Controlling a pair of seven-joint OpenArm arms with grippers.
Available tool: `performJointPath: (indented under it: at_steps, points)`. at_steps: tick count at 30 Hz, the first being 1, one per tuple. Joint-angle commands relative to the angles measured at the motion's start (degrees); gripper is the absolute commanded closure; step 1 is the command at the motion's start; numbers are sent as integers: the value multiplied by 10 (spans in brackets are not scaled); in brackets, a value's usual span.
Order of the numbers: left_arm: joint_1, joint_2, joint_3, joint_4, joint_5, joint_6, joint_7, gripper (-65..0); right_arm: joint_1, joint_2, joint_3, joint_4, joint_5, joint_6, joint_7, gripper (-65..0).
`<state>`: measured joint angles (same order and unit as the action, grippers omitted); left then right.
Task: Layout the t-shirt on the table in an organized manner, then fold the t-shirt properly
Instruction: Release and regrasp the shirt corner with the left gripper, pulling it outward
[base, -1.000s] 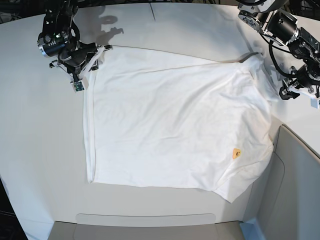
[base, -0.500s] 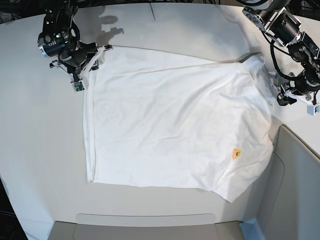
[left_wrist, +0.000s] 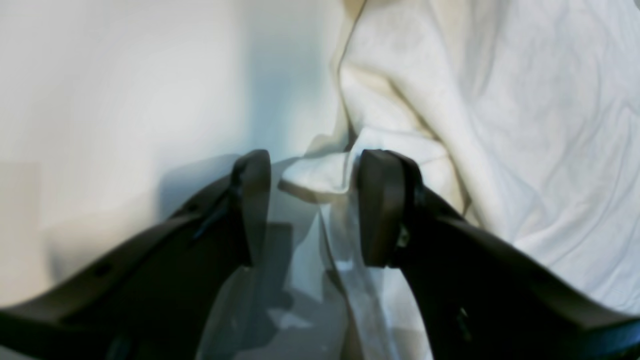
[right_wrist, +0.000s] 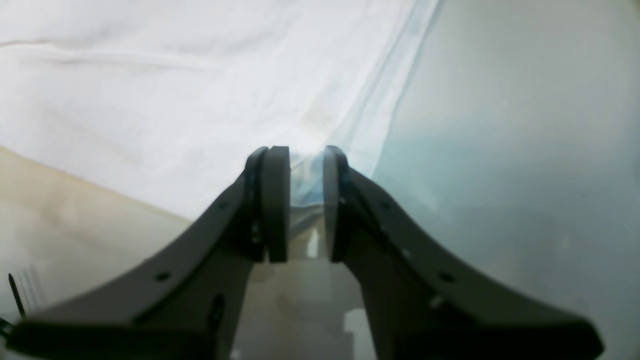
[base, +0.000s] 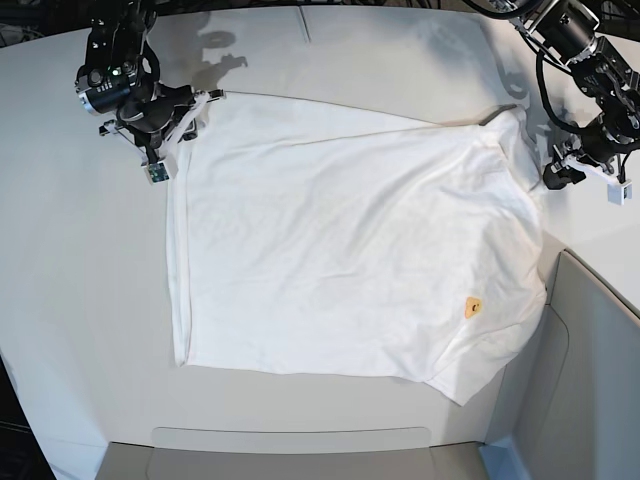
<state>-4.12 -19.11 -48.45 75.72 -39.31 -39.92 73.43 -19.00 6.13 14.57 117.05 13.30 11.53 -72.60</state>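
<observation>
T-shirt (base: 350, 250) flat on table (base: 80, 300); right hand (right_wrist: 305, 200) part open over hem; left hand (left_wrist: 310, 205) open.

White t-shirt (base: 350, 250) spread flat, orange mark up, on white table (base: 80, 300)

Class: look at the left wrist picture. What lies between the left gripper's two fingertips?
In the left wrist view, a bunched fold of the t-shirt lies between the open left gripper fingertips, not yet pinched.
</observation>
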Motion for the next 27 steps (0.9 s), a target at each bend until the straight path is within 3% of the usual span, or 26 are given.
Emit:
performJointPath:
  at_steps: [1, 21, 24, 27]
  points:
    - [-13, -14, -1, 10, -26, -1, -10, -298, 4, 2, 1, 9, 1, 0, 6, -126]
    - [-15, 10, 41, 10, -31, -1, -3, -292, 5, 3, 1, 9, 0, 0, 6, -126]
    - [-15, 10, 41, 10, -31, -1, -3, -237, 5, 3, 1, 9, 0, 0, 6, -126]
    - [-14, 7, 42, 7, -28, -1, -3, -141, 5, 3, 1, 9, 0, 0, 6, -126]
